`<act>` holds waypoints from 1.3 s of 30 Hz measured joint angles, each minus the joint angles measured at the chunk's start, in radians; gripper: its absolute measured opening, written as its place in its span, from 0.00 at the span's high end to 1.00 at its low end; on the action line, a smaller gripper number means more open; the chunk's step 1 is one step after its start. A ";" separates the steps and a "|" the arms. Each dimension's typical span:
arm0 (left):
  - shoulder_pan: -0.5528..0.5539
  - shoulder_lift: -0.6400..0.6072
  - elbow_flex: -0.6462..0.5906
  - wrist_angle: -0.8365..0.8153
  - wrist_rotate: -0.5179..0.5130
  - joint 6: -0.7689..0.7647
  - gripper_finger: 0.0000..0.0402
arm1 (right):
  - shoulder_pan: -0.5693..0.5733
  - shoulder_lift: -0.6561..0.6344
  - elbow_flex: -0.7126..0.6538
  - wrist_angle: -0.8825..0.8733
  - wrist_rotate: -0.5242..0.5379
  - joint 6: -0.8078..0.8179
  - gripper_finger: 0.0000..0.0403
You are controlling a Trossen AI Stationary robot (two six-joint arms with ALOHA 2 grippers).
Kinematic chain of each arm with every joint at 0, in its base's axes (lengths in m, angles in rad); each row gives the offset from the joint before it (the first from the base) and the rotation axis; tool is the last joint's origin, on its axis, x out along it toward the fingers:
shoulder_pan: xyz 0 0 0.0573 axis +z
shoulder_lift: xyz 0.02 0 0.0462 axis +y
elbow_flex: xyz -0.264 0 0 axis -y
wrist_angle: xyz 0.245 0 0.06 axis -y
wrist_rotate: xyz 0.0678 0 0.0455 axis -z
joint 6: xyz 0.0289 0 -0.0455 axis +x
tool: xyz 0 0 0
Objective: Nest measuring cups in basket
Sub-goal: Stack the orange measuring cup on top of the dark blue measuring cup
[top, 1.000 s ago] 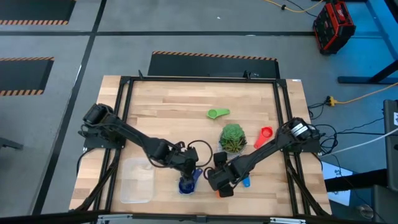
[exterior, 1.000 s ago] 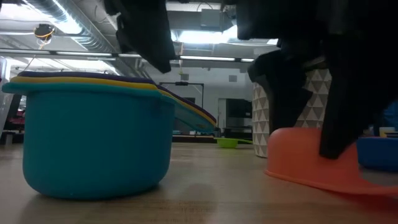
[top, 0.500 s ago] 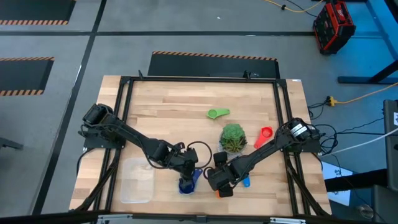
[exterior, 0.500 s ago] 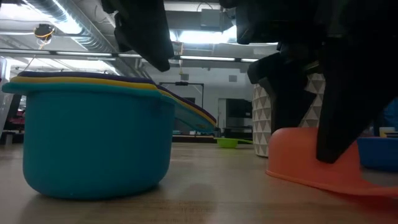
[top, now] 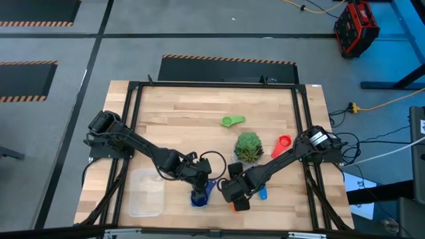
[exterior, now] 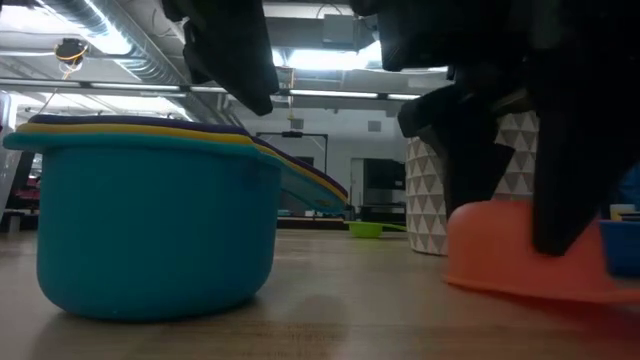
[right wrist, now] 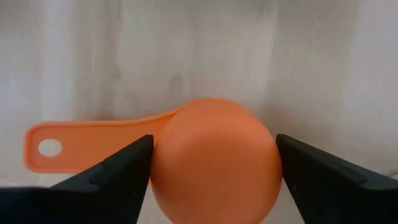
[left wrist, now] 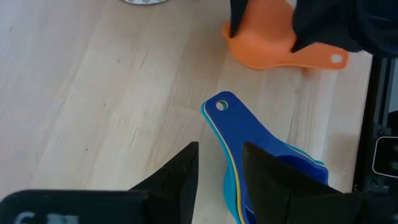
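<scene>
A stack of nested measuring cups [top: 198, 197], teal outside with yellow and blue rims, stands on its base on the table [exterior: 150, 220]. My left gripper [left wrist: 221, 177] hovers open just above the stack's handle side, touching nothing. To the right, an orange measuring cup [right wrist: 214, 168] lies mouth down on the wood, with my right gripper [top: 234, 194] closed around its bowl. The clear basket [top: 145, 192] sits at the near left. Loose on the table lie a green cup [top: 232, 121], a red one [top: 283, 143] and a blue one [top: 262, 194]. My right gripper has the upturned orange cup's round bowl [right wrist: 163, 168] between its two fingers [right wrist: 118, 174], one on each side, jaws spread wide. The fingers come from above, pointing steeply down. The cup's rim rests on the table, and its handle [right wrist: 62, 146] sticks out sideways, clear of the fingers.
A green plant in a white patterned pot [top: 249, 147] stands just beyond the right gripper. A black frame [top: 302, 133] runs around the tabletop. Bare wood lies across the table beyond the green cup.
The orange cup has slid a little toward the table's right edge between my right gripper's fingers, staying mouth down on the wood. The left gripper and the stack have kept still.
</scene>
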 joint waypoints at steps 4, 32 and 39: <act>-0.004 0.000 0.000 0.000 0.000 0.008 0.71 | 0.000 0.003 0.058 -0.023 -0.089 -0.006 0.20; -0.404 -0.051 0.000 0.346 -0.319 0.297 0.71 | -0.115 0.001 0.381 -0.055 -0.509 0.031 0.20; -0.418 -0.051 0.000 0.583 -0.419 0.626 0.71 | -0.159 0.001 0.382 0.109 -0.581 0.151 0.20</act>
